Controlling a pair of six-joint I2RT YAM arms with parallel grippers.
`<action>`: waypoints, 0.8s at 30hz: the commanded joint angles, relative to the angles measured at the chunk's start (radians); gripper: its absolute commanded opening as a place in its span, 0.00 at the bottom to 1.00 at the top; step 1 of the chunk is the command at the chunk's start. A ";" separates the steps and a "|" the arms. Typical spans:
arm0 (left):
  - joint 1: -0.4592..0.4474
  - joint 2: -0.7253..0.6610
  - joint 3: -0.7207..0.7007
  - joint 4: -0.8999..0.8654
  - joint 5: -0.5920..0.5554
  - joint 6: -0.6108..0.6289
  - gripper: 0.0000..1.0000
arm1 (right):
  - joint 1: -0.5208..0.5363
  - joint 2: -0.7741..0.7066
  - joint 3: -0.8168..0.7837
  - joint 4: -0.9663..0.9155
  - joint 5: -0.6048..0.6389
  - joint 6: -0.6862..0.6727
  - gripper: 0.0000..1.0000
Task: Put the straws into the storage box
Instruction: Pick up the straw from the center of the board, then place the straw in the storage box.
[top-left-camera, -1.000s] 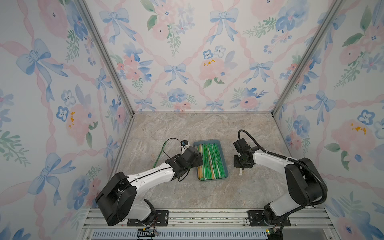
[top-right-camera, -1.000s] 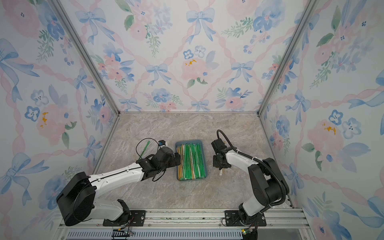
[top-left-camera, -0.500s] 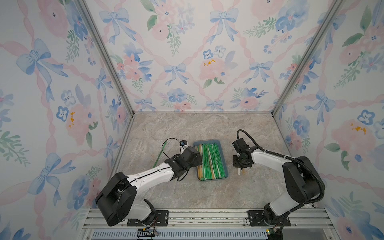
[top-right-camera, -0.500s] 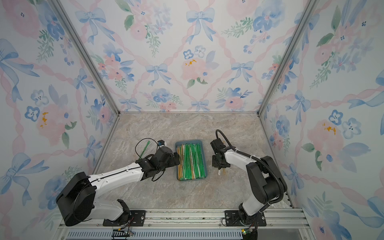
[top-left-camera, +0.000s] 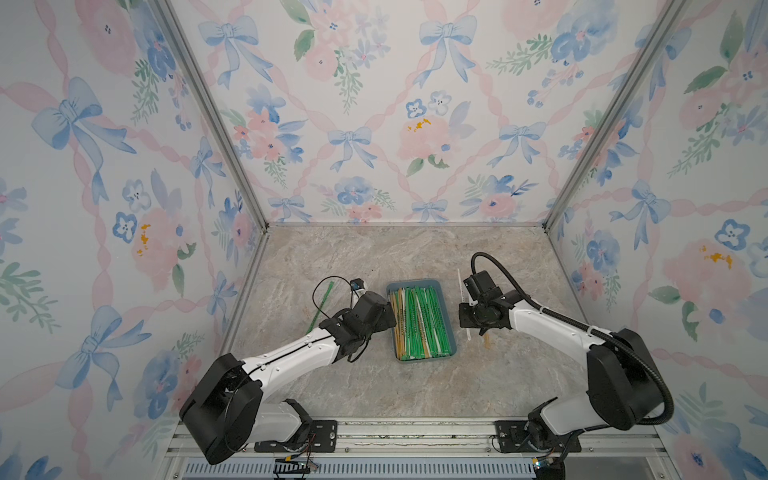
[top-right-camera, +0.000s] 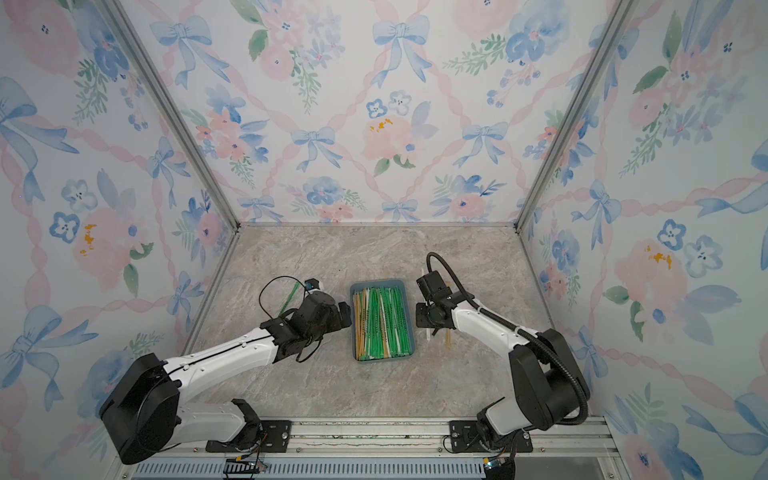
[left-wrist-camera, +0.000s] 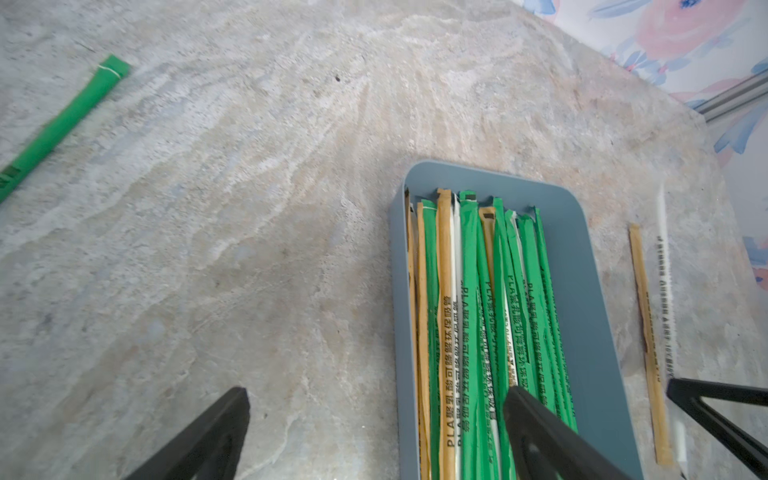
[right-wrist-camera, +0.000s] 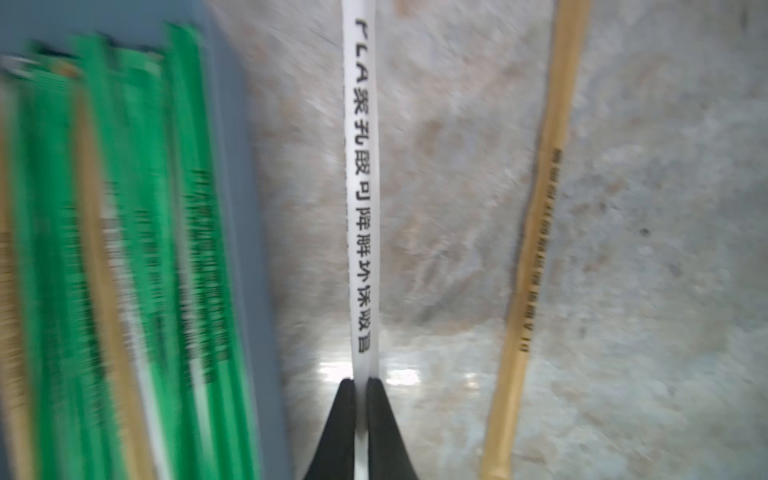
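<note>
The white straw (right-wrist-camera: 360, 199) runs parallel to the long side of the storage box (left-wrist-camera: 490, 172), just outside its wall, pinched in the right gripper (right-wrist-camera: 360, 415); the box lies sideways from it, toward the left gripper (left-wrist-camera: 376, 390), which hangs wide open

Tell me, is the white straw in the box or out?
Out. The white straw runs beside the box, over bare table, pinched in the shut right gripper.

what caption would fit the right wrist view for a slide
Right pincer shut on a white printed straw beside the storage box, a tan straw loose on the table
</note>
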 joint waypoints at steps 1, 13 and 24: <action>0.035 -0.039 -0.018 -0.004 -0.018 0.046 0.98 | 0.071 -0.030 0.024 0.111 -0.136 0.042 0.10; 0.160 -0.105 -0.101 -0.007 0.028 0.079 0.98 | 0.195 0.159 0.087 0.061 -0.098 0.087 0.11; 0.252 -0.035 -0.068 -0.054 -0.004 0.151 0.93 | 0.196 0.151 0.108 -0.044 -0.001 0.055 0.21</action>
